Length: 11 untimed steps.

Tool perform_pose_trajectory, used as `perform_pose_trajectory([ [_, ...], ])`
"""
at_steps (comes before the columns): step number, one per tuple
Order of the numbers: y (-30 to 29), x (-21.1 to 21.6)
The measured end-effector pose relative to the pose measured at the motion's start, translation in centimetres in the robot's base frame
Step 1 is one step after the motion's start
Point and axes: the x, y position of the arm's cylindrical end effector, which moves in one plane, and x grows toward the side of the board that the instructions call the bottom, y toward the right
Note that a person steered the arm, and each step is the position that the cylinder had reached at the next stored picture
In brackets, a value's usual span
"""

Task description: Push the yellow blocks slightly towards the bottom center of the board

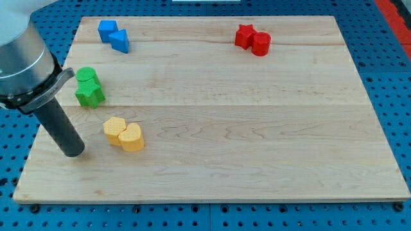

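Observation:
Two yellow blocks sit touching at the board's lower left: a yellow hexagon-like block [115, 129] and a yellow heart-shaped block [131, 137] to its lower right. My tip [72, 152] rests on the board left of them and slightly lower, a short gap away from the hexagon-like block. The dark rod rises from the tip up to the view's left into the grey arm [22, 61].
Two green blocks [88, 86] sit stacked close at the left edge, above the yellow pair. Two blue blocks [113, 35] lie at the top left. Two red blocks [252, 39] lie at the top right. The wooden board [257, 141] lies on a blue perforated table.

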Motion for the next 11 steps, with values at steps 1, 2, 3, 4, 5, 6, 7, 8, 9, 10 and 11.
perform_pose_trajectory([
  [1,0.0,-0.9],
  [2,0.0,-2.0],
  [3,0.0,-2.7],
  [4,0.5,-3.2],
  [5,2.0,-4.2],
  [6,3.4,-4.6],
  [7,4.0,-4.7],
  [8,5.1,-4.7],
  [9,5.6,-4.7],
  [10,6.4,-4.7],
  [11,7.3,-6.3],
])
